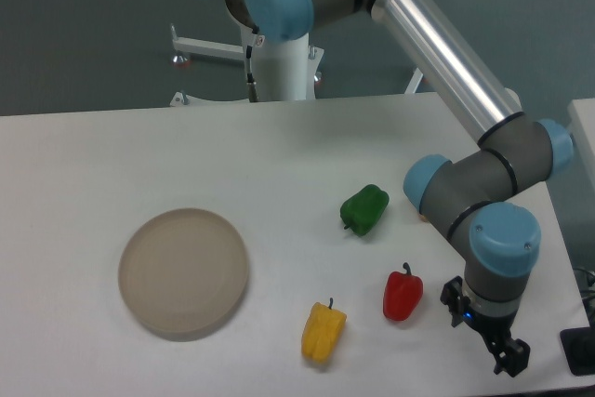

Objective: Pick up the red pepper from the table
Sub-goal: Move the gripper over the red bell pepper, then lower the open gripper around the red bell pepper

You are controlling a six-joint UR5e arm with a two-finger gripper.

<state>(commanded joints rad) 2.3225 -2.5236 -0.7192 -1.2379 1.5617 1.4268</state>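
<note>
glossy red pepper (403, 295), dark stem up, resting on white table (139, 155)
</note>
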